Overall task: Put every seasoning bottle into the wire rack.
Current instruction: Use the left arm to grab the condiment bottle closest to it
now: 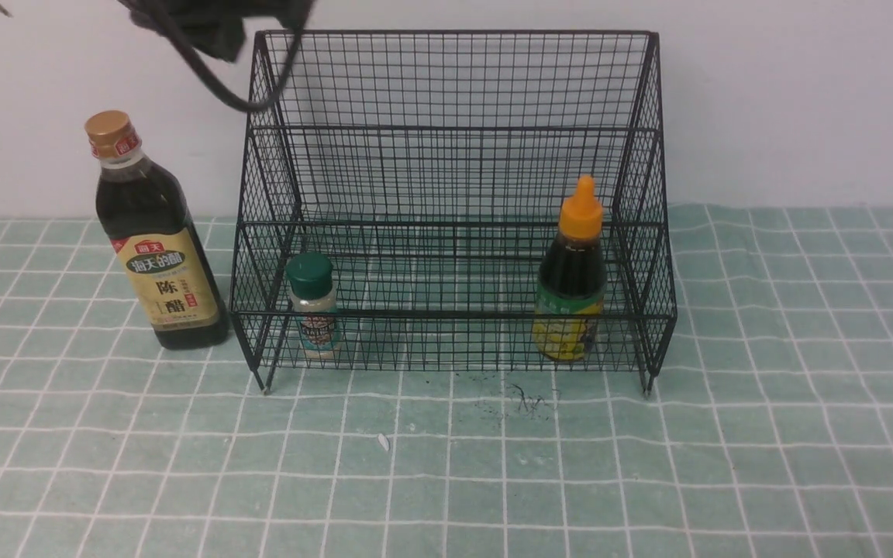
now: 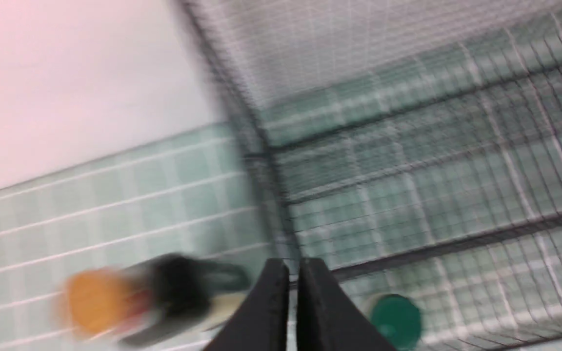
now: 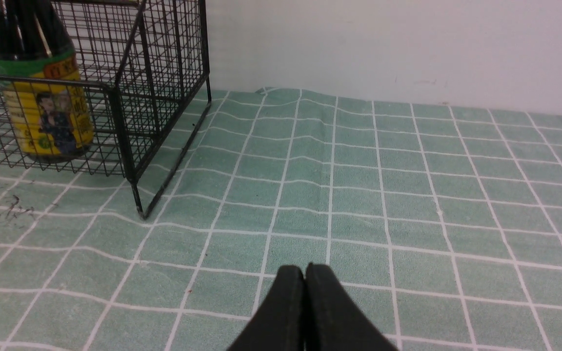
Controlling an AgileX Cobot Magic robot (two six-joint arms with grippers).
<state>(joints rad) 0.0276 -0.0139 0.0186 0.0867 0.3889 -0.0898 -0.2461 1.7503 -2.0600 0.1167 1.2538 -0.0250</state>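
The black wire rack [image 1: 446, 85] stands mid-table. On its lower tier, at the left, is the small green-capped shaker [image 1: 312, 306]; at the right stands the dark bottle with the orange nozzle cap [image 1: 570, 279] and yellow-green label [image 3: 42, 112]. The tall dark bottle with a gold cap [image 1: 156, 240] stands on the cloth left of the rack. My left gripper [image 2: 294, 265] is shut and empty, high above the rack's left side; its blurred view looks down on the green cap [image 2: 397, 319] and the gold cap [image 2: 93, 300]. My right gripper [image 3: 305, 271] is shut and empty over bare cloth right of the rack [image 3: 134, 97].
A green checked cloth [image 1: 725, 465] covers the table up to a white wall [image 1: 803, 101]. Small dark marks [image 1: 528, 399] lie on the cloth in front of the rack. The left arm's dark body and cable [image 1: 214, 46] hang at the top, over the rack's left corner.
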